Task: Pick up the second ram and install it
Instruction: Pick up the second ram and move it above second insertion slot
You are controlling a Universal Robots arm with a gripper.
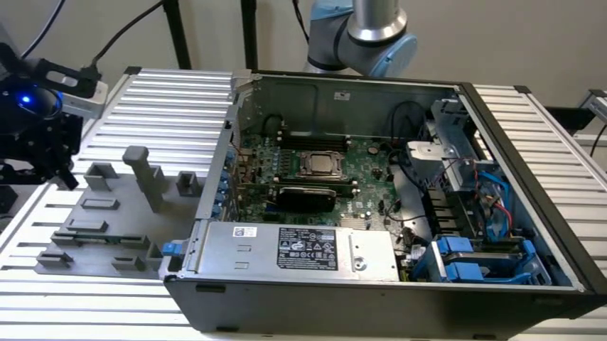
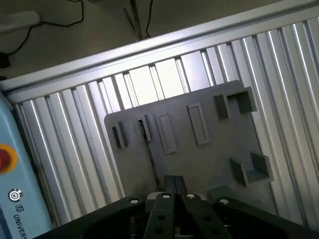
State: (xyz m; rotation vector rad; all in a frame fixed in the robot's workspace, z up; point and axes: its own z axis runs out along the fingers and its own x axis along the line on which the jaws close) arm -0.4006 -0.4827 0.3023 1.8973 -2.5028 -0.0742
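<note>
While the gripper (image 2: pixel 174 185) hangs pinched shut on nothing, the second ram (image 1: pixel 98 239) lies lower down near it, in the gray holder (image 1: pixel 116 219). It looks light, thin and easy to break, so hold its long edges.

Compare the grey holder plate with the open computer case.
The holder plate is light grey, low and small; the computer case is black, deep and much larger. The plate carries slots and a tall post; the case holds a green motherboard. Both sit on the ribbed metal table.
</note>
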